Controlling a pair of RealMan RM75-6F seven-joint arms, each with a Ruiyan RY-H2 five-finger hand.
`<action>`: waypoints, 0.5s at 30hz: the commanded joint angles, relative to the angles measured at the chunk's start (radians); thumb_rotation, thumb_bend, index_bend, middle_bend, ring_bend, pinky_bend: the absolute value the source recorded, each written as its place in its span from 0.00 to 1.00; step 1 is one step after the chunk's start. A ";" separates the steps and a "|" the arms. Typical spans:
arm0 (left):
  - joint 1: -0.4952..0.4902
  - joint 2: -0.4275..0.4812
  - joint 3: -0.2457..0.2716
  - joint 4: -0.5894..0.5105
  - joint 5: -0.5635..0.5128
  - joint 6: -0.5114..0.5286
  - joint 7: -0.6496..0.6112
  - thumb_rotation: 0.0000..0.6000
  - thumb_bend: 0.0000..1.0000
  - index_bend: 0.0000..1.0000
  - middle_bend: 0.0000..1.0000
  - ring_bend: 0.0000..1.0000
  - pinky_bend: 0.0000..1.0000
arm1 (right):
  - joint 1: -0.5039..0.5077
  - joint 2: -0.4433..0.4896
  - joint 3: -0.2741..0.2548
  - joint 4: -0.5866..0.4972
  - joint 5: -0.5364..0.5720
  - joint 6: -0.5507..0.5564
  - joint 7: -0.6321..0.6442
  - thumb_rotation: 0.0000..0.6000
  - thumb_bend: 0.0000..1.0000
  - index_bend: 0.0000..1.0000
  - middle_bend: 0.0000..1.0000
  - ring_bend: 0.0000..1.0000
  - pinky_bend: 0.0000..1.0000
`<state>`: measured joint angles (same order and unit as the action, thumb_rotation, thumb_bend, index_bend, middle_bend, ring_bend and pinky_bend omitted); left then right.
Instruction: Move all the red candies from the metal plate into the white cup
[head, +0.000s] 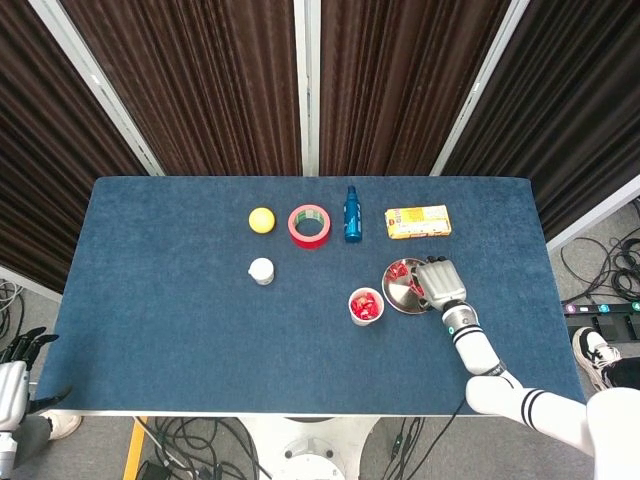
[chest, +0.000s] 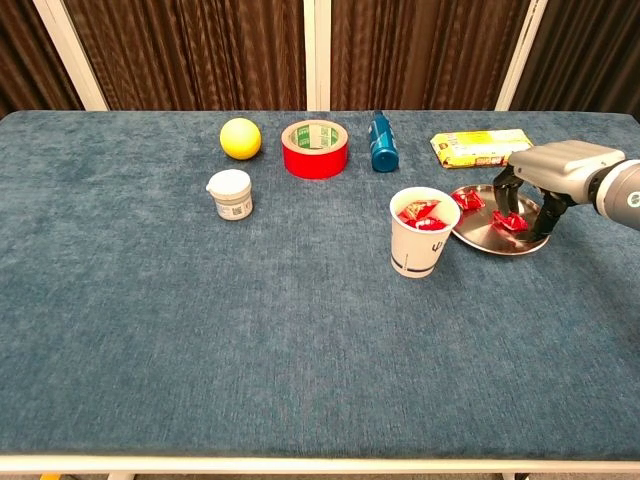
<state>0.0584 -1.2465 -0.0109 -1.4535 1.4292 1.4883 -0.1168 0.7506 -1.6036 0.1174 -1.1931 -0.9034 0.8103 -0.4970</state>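
A metal plate (chest: 487, 238) (head: 399, 296) sits to the right of the white cup (chest: 420, 250) (head: 366, 307). The cup holds several red candies (chest: 418, 213). Two red candies lie on the plate, one at its far left (chest: 470, 200) and one near the middle (chest: 508, 221). My right hand (chest: 556, 172) (head: 439, 279) hangs over the plate's right side. Its fingers (chest: 508, 192) point down around the middle candy, with a gap still showing beside it. My left hand (head: 18, 368) is low beside the table's left end, fingers spread, holding nothing.
Along the far side stand a yellow ball (chest: 240, 138), a red tape roll (chest: 315, 148), a blue bottle (chest: 381, 142) and a yellow packet (chest: 480, 147). A small white jar (chest: 230, 194) stands left of the cup.
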 joint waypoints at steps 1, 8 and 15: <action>0.000 0.000 0.000 0.000 0.001 0.001 0.001 1.00 0.09 0.30 0.25 0.17 0.28 | -0.001 0.002 0.000 -0.019 -0.017 0.007 0.013 1.00 0.17 0.50 0.44 0.21 0.26; 0.000 -0.001 0.001 0.001 0.002 0.000 0.000 1.00 0.09 0.30 0.25 0.17 0.28 | -0.001 0.009 -0.004 -0.043 -0.045 0.018 0.018 1.00 0.17 0.49 0.43 0.21 0.26; -0.002 -0.001 0.001 0.000 0.003 -0.002 0.001 1.00 0.09 0.30 0.25 0.17 0.28 | 0.004 0.001 0.001 -0.019 -0.023 0.018 -0.005 1.00 0.17 0.49 0.43 0.21 0.26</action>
<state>0.0567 -1.2474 -0.0097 -1.4533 1.4321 1.4859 -0.1159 0.7512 -1.5999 0.1176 -1.2179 -0.9318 0.8339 -0.4965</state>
